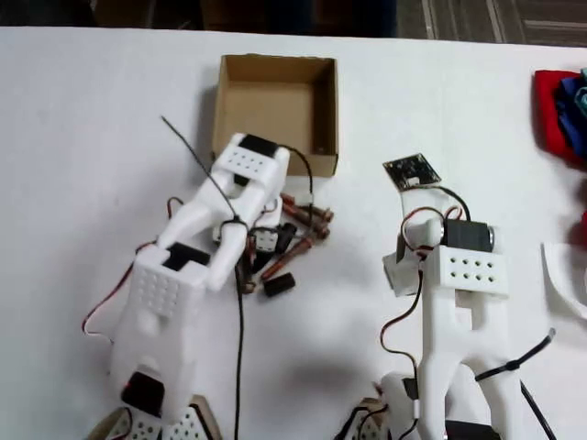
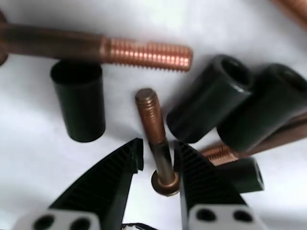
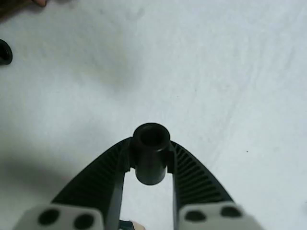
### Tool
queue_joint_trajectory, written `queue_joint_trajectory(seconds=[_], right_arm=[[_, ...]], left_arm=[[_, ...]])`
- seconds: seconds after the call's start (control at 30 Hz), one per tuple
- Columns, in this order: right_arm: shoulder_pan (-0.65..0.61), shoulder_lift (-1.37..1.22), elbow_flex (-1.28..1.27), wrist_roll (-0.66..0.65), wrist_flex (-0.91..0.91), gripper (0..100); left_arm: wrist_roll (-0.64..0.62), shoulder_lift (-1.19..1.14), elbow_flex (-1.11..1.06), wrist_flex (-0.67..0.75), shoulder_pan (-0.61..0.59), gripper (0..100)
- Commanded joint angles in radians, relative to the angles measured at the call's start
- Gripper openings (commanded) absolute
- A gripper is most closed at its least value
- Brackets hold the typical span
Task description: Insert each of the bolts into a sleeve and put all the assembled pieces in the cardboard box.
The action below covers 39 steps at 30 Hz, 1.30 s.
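The left arm (image 1: 197, 247) stands over a heap of bolts and sleeves (image 1: 292, 240). The heap lies just before the near right corner of the cardboard box (image 1: 278, 59), which sits toward the far edge of the tabletop (image 1: 83, 110).

The left gripper (image 2: 158, 146) has its jaws slightly apart, straddling the plain shank of one bolt (image 2: 152, 117) just above its head, with the threaded end pointing away. Narrow gaps show on both sides, so the bolt is not yet pinched. It is judged stiff, dense and smooth, and apt to roll. The plain shank near the head is the sound hold, since it leaves the thread free for insertion.

Other parts crowd the bolt. A lone sleeve (image 2: 79, 105) lies to one side. On the other side are two lying sleeves (image 2: 208, 103) touching each other, the nearer just beside a jaw and likely to be nudged. A long bolt (image 2: 96, 48) lies across beyond.

The right arm (image 1: 463, 275) stands right of the heap and well apart from it. The right gripper (image 3: 151, 146) is clamped across the wall of a black sleeve (image 3: 151, 167) over bare tabletop, the bore open and facing away. This sleeve is judged light, rigid and slick, and the mid-wall grip leaves its mouth clear.

A red and blue cloth (image 1: 559, 105) lies at the right edge.
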State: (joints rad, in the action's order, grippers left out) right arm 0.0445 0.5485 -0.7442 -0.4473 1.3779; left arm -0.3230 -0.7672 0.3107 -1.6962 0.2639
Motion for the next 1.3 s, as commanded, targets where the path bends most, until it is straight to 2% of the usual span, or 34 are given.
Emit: queue_joint_trajectory(seconds=[0.0,0.17,0.27,0.53,0.63,0.7,0.83,0.93,1.0,1.07,1.2,1.27], right_arm=[[0.005,0.035,0.014,-0.008,-0.012,2.1],[0.004,0.035,0.014,-0.008,-0.012,2.1],[0.005,0.035,0.014,-0.008,-0.012,2.1],[0.008,0.035,0.011,-0.006,-0.012,2.1],[0.008,0.035,0.009,-0.006,-0.012,2.1],[0.008,0.035,0.009,-0.006,-0.012,2.1],[0.008,0.035,0.011,-0.006,-0.013,2.1],[0.007,0.035,0.006,-0.006,-0.039,2.1],[0.007,0.035,0.006,-0.006,-0.048,2.1],[0.002,0.035,0.006,-0.006,-0.054,2.1],[0.001,0.035,0.006,-0.006,-0.054,2.1],[0.002,0.035,0.006,-0.006,-0.054,2.1]], left_arm=[[-0.003,-0.037,0.004,-0.041,0.002,13],[-0.003,-0.005,-0.004,-0.083,0.017,12],[0.009,0.041,0.004,-0.081,0.012,2],[0.272,0.296,-0.13,-0.083,-0.003,3],[0.456,0.446,-0.216,-0.083,-0.029,3],[0.657,0.528,-0.291,-0.081,-0.069,3],[1.155,0.617,-0.463,-0.081,-0.186,3],[1.439,0.617,-0.553,-0.061,-0.282,3],[1.577,0.617,-0.581,0.0,-0.331,3],[1.631,0.617,-0.591,0.078,-0.359,3],[1.619,0.617,-0.595,0.239,-0.371,3],[1.597,0.615,-0.598,0.287,-0.371,6]])
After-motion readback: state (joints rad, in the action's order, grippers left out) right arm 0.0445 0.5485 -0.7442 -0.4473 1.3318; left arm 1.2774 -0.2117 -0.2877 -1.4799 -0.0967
